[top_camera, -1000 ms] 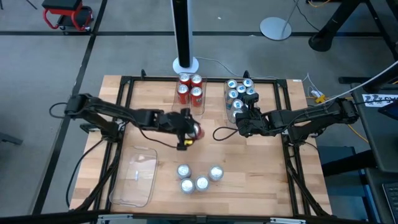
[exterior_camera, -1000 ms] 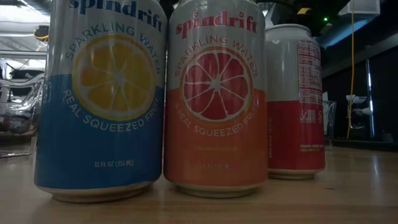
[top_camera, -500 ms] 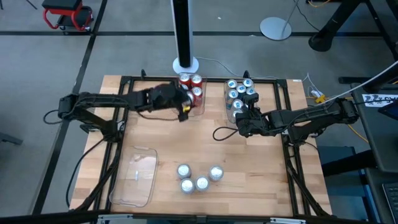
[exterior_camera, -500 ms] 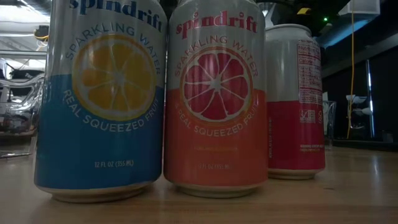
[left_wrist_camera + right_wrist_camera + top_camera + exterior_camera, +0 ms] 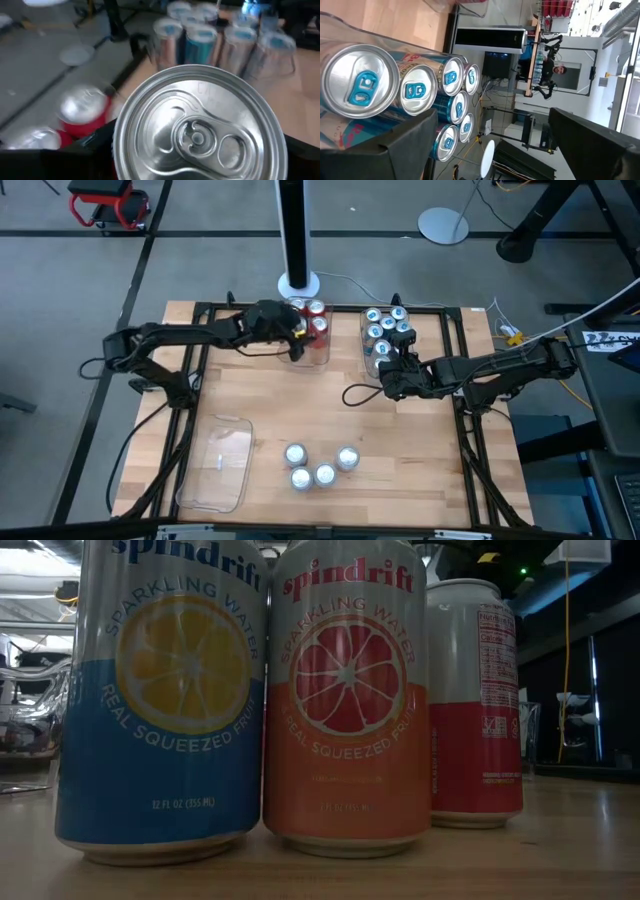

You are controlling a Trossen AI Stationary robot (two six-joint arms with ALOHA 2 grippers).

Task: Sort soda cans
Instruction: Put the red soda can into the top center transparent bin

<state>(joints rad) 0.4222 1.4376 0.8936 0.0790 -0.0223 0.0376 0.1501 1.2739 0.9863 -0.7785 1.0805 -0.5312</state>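
The left gripper (image 5: 292, 340), pinching a red can (image 5: 200, 132), holds it over the tray of red cans (image 5: 318, 330) ready to lower into a free spot, while the right gripper (image 5: 395, 372) waits spread beside the blue cans (image 5: 385, 325).

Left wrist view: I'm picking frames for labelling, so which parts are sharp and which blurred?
Left wrist view: the can top held close is sharp; the blue cans and red cans behind are smeared. Right wrist view, by contrast, shows its cans crisply.
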